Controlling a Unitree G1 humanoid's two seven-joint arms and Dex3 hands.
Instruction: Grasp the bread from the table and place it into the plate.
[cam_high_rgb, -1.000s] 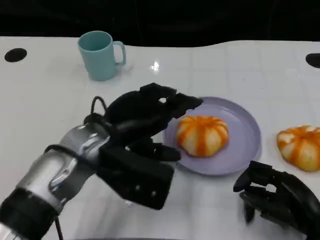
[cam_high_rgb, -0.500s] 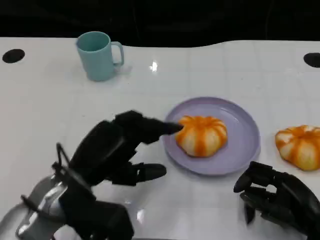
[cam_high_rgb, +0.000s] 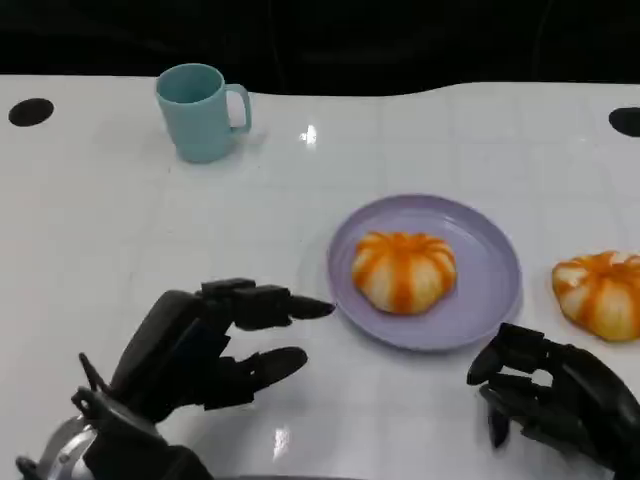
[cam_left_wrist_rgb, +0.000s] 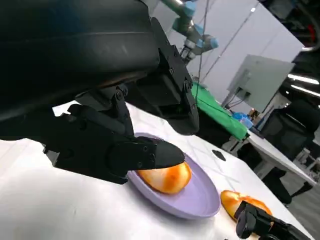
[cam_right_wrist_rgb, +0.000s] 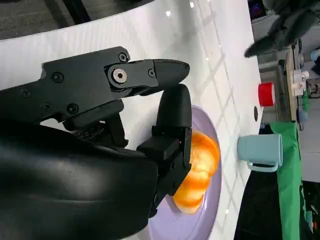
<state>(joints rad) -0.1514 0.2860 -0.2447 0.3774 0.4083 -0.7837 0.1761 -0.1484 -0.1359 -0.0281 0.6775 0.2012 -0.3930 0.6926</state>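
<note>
One orange-striped bread (cam_high_rgb: 403, 270) lies on the purple plate (cam_high_rgb: 490, 272) at mid-table. A second bread (cam_high_rgb: 600, 293) sits on the table just right of the plate. My left hand (cam_high_rgb: 212, 347) hovers low to the plate's left with its fingers apart, holding nothing; its fingertips (cam_high_rgb: 310, 308) stop a little short of the rim. My right hand (cam_high_rgb: 555, 400) rests near the front edge, below the second bread, also holding nothing. The left wrist view has the plated bread (cam_left_wrist_rgb: 165, 179) just beyond my left hand's fingers (cam_left_wrist_rgb: 150, 155), and the second bread (cam_left_wrist_rgb: 239, 201) farther off.
A teal mug (cam_high_rgb: 200, 110) stands at the back left, its handle turned to the right. Dark round holes (cam_high_rgb: 30, 110) mark the table's far corners. The right wrist view catches the mug (cam_right_wrist_rgb: 260, 150) beyond the plate (cam_right_wrist_rgb: 207, 121) and bread (cam_right_wrist_rgb: 200, 170).
My left hand has drawn back from the plate toward the front left and dropped lower, leaving the bread lying on the plate. The right hand has stayed still.
</note>
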